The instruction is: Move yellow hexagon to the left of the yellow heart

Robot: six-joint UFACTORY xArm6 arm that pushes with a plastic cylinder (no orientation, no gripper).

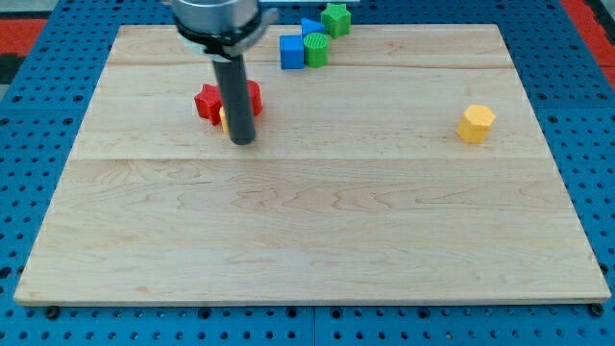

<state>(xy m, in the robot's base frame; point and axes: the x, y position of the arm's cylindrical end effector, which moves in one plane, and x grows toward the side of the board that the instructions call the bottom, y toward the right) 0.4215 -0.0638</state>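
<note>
Our yellow hexagon (476, 124) sits alone near the surface's right edge, in the upper half, well apart from everything else. The yellow heart (224, 119) is far across the surface (317, 240), toward the upper left; we see only a sliver of yellow there, mostly hidden behind our rod, so its heart shape cannot be made out. It lies against two red blocks, one (208, 102) on its left and another (253, 96) on the rod's right; their shapes are unclear. Our tip (243, 142) rests on the surface just below that cluster, touching or nearly touching the yellow sliver; we cannot tell which.

We carry no gripper, only the rod, so there is nothing to open or close and nothing held.

Near the top edge stand a blue cube (291, 52), a green cylinder (316, 48), another blue block (310, 28) behind them and a green star (335, 17) right at the edge.

As we judge it, the hexagon must travel about two thirds of the width. To do that well we should first leave the cluster without nudging the heart, circle round to the hexagon's right side, and push leftward through its centre so it does not spin off. The path should run below the heart and the red blocks, then curl up into the space left of them, with small corrections whenever the hexagon drifts off our tip
</note>
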